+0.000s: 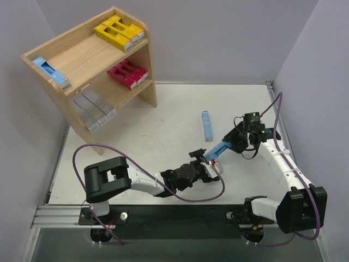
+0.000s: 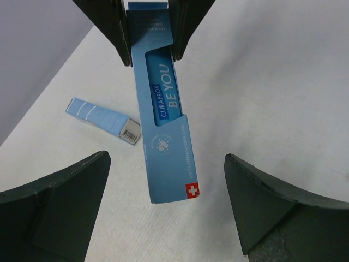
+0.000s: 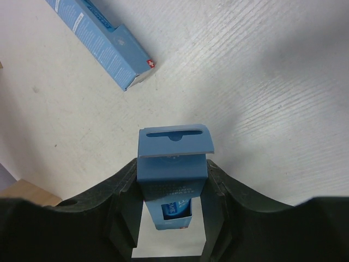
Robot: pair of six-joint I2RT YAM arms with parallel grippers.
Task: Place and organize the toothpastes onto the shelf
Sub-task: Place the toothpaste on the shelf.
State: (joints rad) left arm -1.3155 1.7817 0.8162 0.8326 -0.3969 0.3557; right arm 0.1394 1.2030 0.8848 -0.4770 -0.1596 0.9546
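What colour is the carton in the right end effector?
Light blue with white lettering; the carton shows best in left wrist view.

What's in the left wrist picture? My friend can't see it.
The right tool pinches one end of a blue toothpaste box. The left tool is open around its other end; a second blue box lies on the white table.
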